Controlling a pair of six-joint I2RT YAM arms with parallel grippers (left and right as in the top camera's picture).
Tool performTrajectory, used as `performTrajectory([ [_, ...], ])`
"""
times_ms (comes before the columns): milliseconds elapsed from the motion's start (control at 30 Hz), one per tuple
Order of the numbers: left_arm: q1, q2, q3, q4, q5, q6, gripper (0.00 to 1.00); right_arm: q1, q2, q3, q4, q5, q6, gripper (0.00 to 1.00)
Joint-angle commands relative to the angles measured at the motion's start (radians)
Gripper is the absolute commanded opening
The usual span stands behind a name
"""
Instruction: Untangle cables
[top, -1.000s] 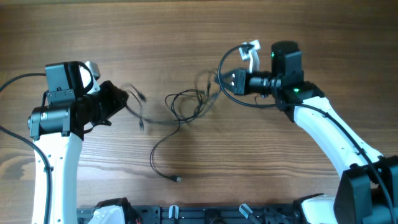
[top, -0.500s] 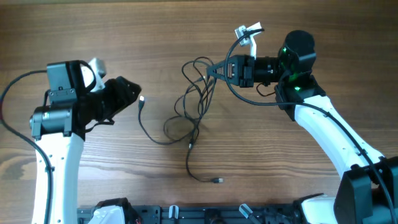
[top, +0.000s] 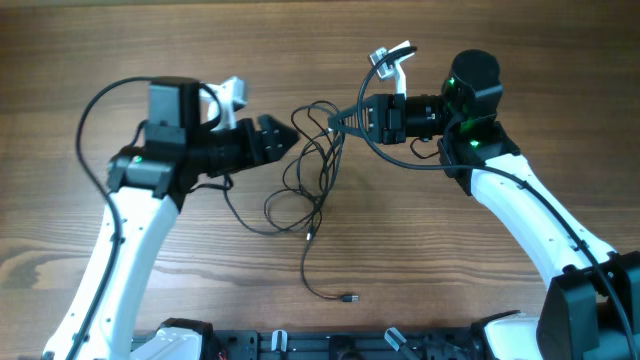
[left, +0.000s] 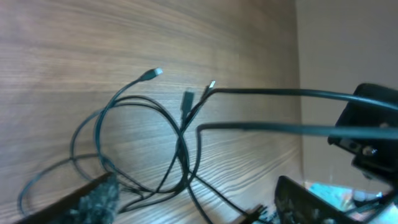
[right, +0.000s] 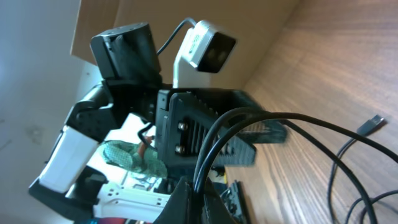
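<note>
The cables (top: 312, 172) are thin black cords in a loose tangle at the table's middle. One plug end (top: 348, 298) trails toward the front. My right gripper (top: 335, 122) is shut on the top of the tangle and holds strands off the table; its jaws (right: 198, 198) pinch two cords (right: 323, 124). My left gripper (top: 290, 138) is open, just left of the tangle and facing the right gripper. In the left wrist view its fingers (left: 193, 208) stand wide apart with crossing cords (left: 180, 137) between them and a plug (left: 155, 73) farther off.
The wooden table (top: 500, 300) has a black rail (top: 300, 345) along its front edge. Thicker arm cables loop beside the left arm (top: 95, 110) and above the right wrist (top: 365, 95). The left gripper's body (right: 205, 127) fills the right wrist view.
My left arm has swung right and up to the tangle, away from the cable end it was near. The right gripper has risen, shut on the cords. The trailing plug shifted right.
</note>
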Motion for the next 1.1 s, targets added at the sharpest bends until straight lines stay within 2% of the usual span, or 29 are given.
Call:
performTrajectory([
  [0, -0.059, 0.058, -0.002, 0.05, 0.02, 0.038, 0.91, 0.003, -0.006, 0.013, 0.003, -0.054, 0.083, 0.04],
  [200, -0.109, 0.115, -0.002, 0.156, 0.02, 0.038, 0.92, 0.003, -0.006, 0.013, 0.03, -0.102, 0.178, 0.04],
  [433, -0.119, 0.135, -0.002, 0.261, 0.02, 0.037, 0.9, 0.003, -0.006, 0.013, 0.187, -0.174, 0.342, 0.04],
  [500, -0.119, 0.135, -0.002, 0.281, 0.02, 0.038, 0.78, 0.003, -0.006, 0.013, 0.217, -0.185, 0.385, 0.04],
  [600, -0.119, 0.135, -0.002, 0.298, 0.02, 0.038, 0.37, 0.003, -0.006, 0.013, 0.245, -0.208, 0.421, 0.04],
  [633, -0.118, 0.134, -0.002, 0.298, 0.019, 0.038, 0.2, 0.003, -0.006, 0.013, 0.249, -0.214, 0.421, 0.04],
  [700, -0.115, 0.134, -0.002, 0.298, 0.018, 0.038, 0.04, 0.003, -0.006, 0.013, 0.249, -0.214, 0.42, 0.04],
  [1067, -0.048, 0.128, -0.002, 0.29, 0.037, 0.037, 0.04, 0.001, 0.001, 0.012, 0.241, -0.215, 0.402, 0.04],
])
